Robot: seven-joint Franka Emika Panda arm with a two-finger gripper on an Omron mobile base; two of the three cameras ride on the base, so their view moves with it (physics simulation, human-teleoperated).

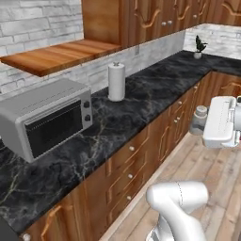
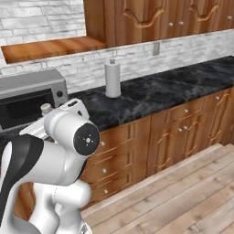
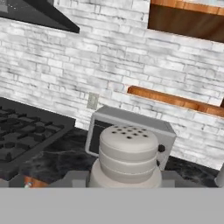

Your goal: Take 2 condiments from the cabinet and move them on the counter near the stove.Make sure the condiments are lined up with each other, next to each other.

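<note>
The slim grey-white shaker [image 3: 128, 153], with its holed round cap, sits close up between the fingers of my gripper [image 3: 127, 180], which is shut on it. From the left base view the shaker [image 1: 199, 119] hangs off the counter's front, over the floor, beside my white hand. Its cap [image 2: 45, 108] peeks above my arm in the right base view. The stove [image 3: 26, 129] lies at the left of the hand view, beside the black marble counter [image 1: 141, 101]. The reddish-brown cabinet [image 1: 141, 19] hangs on the wall above. The cream-white jar with the blue lid is out of view.
A grey microwave [image 1: 47, 115] stands on the counter under a wooden shelf [image 1: 61, 54]. To its right is a white paper-towel roll [image 1: 116, 82], and a small potted plant [image 1: 199, 47] sits in the far corner. A dark range hood [image 3: 39, 15] hangs over the stove.
</note>
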